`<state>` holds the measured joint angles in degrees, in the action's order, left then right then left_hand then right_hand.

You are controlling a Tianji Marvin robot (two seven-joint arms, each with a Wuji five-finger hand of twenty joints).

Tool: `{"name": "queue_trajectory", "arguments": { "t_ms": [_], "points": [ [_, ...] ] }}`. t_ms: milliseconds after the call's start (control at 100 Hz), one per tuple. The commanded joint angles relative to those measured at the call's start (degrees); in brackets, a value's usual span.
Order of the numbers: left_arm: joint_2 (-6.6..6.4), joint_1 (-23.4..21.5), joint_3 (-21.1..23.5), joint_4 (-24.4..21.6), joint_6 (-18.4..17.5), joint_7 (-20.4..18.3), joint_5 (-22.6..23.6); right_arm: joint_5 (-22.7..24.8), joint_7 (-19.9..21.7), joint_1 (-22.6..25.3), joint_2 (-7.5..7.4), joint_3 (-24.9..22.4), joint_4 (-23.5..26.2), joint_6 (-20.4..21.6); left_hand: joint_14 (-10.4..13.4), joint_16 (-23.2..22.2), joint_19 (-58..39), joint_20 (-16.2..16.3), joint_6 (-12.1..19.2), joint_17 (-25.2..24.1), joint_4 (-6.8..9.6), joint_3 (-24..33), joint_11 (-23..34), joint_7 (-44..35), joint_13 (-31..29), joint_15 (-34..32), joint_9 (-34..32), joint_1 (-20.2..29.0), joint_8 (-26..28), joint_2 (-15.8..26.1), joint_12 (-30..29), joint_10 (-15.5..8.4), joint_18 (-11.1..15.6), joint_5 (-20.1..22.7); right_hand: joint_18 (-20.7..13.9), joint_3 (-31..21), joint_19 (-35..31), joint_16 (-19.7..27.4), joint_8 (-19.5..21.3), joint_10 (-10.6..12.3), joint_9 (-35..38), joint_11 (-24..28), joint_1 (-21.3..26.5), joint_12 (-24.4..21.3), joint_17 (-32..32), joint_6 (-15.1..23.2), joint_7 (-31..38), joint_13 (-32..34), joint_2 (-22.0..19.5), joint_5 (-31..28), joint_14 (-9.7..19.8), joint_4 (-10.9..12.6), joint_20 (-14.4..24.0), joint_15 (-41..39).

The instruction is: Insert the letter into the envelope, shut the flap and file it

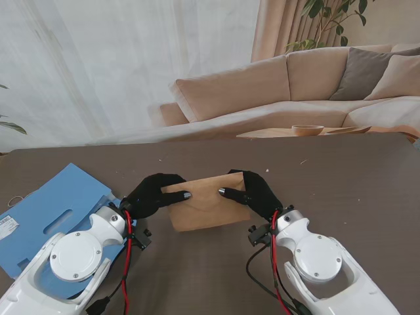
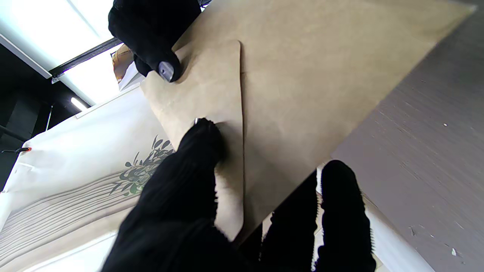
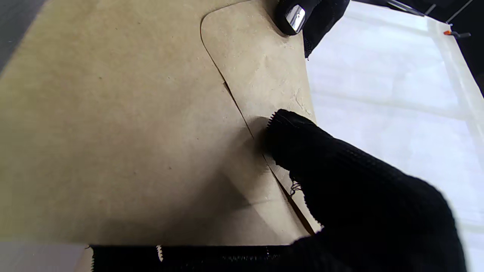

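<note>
Kraft envelope (image 1: 200, 209) held off table (image 1: 341, 184), flap folded down | my left hand (image 1: 152, 195) grips its left end | my right hand (image 1: 254, 192) grips right end | blue folder (image 1: 49, 213) left of envelope

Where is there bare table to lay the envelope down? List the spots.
Bare: the wide stretch right of the right hand, and the strip beyond the envelope toward the sofa. Crowded: the left, where the blue folder adjoins the left hand.

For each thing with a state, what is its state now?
envelope: held up off the table by both hands, flap folded shut
flap: pressed down by fingertips
left robot hand: shut on envelope
right robot hand: shut on envelope
blue folder: flat on the table, closed
</note>
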<state>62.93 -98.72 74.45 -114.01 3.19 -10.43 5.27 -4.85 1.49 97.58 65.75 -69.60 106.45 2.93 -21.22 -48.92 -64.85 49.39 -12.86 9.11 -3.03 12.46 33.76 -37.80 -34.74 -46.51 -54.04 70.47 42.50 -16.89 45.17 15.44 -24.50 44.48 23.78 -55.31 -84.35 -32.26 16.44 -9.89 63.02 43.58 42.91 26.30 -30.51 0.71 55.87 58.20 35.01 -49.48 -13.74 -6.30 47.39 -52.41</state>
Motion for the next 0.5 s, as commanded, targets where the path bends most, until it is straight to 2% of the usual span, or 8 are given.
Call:
{"name": "queue_trajectory", "arguments": {
  "t_ms": [0,100,150,200,290,380,400,490],
  "points": [
    [0.22,-0.39,0.19,-0.77,0.18,-1.1,0.62,0.56,0.47,0.27,0.52,0.37,-0.13,0.45,1.07,0.7,0.33,-0.4,2.83,-1.0,0.59,0.25,-1.68,0.51,0.43,1.93,-0.4,3.5,-1.5,2.89,-0.92,-1.76,1.22,-0.53,1.02,-0.91,-2.4,-1.03,2.73,-0.03,3.09,1.45,2.71,1.04,-1.69,2.15,2.29,3.07,-0.55,-2.0,-0.27,-1.1,0.73,-1.68],
    [0.18,-0.55,0.4,-1.01,0.64,-1.26,0.91,-0.01,-1.04,0.65,0.91,0.59,-0.22,0.76,1.71,4.38,5.5,-2.36,1.9,-4.01,1.8,-2.78,-8.4,7.52,5.32,9.23,5.88,-0.69,-6.56,1.01,-4.67,-1.47,2.07,-5.12,1.44,-1.39,-3.26,-1.2,3.92,-0.76,3.83,1.91,2.81,1.58,-2.99,1.33,2.29,4.33,-0.06,-2.49,-0.58,-0.96,0.77,-2.44],
    [0.12,-0.66,0.58,-1.29,1.04,-1.54,0.72,-0.31,-2.01,0.88,1.16,0.65,-0.21,0.66,2.7,6.41,9.66,-2.54,1.11,-5.84,0.83,2.22,-8.29,13.48,8.61,13.64,11.56,-6.38,-7.43,-0.19,-14.65,-1.66,2.88,-7.3,1.71,-1.65,-3.61,-1.27,4.22,-0.94,4.11,2.04,2.79,1.73,-3.27,1.2,2.17,4.61,0.15,-2.73,-0.82,-0.87,0.81,-2.73],
    [-0.05,-0.72,0.8,-1.59,1.48,-2.3,0.82,-0.54,-2.99,1.15,1.41,0.62,-0.18,0.66,4.11,9.41,15.28,-3.57,0.7,-7.91,0.72,8.6,-11.58,19.25,12.52,19.2,17.16,-14.15,-12.07,0.06,-18.16,-2.15,4.03,-10.39,1.88,-1.85,-3.95,-1.32,4.45,-1.13,4.45,2.14,2.77,1.83,-3.7,0.87,2.04,5.02,0.41,-2.92,-0.93,-0.75,0.83,-3.02],
    [-0.5,-0.61,1.22,-1.9,1.74,-3.87,2.27,-1.06,-5.13,1.75,1.95,0.52,0.16,0.27,7.45,13.82,27.15,-6.03,1.09,-11.7,0.08,7.51,-16.13,24.04,19.77,28.11,28.38,-19.68,-17.24,-1.67,-21.19,-4.06,6.84,-18.63,2.21,-2.19,-4.42,-1.34,4.64,-1.47,4.93,2.15,2.73,1.82,-4.33,0.35,1.91,5.59,0.84,-3.41,-1.24,-0.55,0.83,-3.35],
    [-0.73,-0.45,1.81,-2.2,1.8,-4.6,3.41,-0.94,-7.44,2.5,2.46,0.41,0.48,0.12,9.19,14.85,36.8,-4.97,0.93,-12.3,-0.15,6.37,-17.5,25.53,23.31,32.85,34.05,-22.5,-18.98,-2.54,-22.02,-5.18,8.43,-23.04,2.42,-2.5,-4.69,-1.28,4.54,-1.7,5.24,2.0,2.7,1.7,-4.68,-0.05,1.58,5.93,1.08,-3.54,-1.36,-0.47,0.74,-3.52],
    [-0.76,-0.4,1.97,-2.23,1.74,-4.64,3.79,-0.78,-7.96,2.69,2.56,0.39,0.52,0.13,9.35,14.32,39.82,-1.9,0.89,-11.78,-0.15,6.16,-17.61,25.33,23.51,33.62,34.51,-22.65,-19.3,-2.57,-22.06,-5.32,8.59,-23.31,2.44,-2.53,-4.71,-1.27,4.53,-1.73,5.26,1.99,2.7,1.69,-4.69,-0.09,1.55,5.95,1.08,-3.55,-1.35,-0.47,0.73,-3.52],
    [-0.93,-0.17,2.8,-2.37,1.41,-4.76,6.2,0.39,-10.36,3.54,2.99,0.44,0.63,0.27,9.35,13.76,45.65,1.9,0.84,-10.17,-0.13,6.17,-17.65,24.86,23.21,35.56,34.57,-22.64,-19.31,-2.53,-21.89,-5.46,8.45,-22.78,2.53,-2.61,-4.84,-1.19,4.31,-1.85,5.34,1.76,2.67,1.51,-4.87,-0.41,1.3,6.08,1.24,-3.66,-1.38,-0.55,0.66,-3.53]
  ]
}}
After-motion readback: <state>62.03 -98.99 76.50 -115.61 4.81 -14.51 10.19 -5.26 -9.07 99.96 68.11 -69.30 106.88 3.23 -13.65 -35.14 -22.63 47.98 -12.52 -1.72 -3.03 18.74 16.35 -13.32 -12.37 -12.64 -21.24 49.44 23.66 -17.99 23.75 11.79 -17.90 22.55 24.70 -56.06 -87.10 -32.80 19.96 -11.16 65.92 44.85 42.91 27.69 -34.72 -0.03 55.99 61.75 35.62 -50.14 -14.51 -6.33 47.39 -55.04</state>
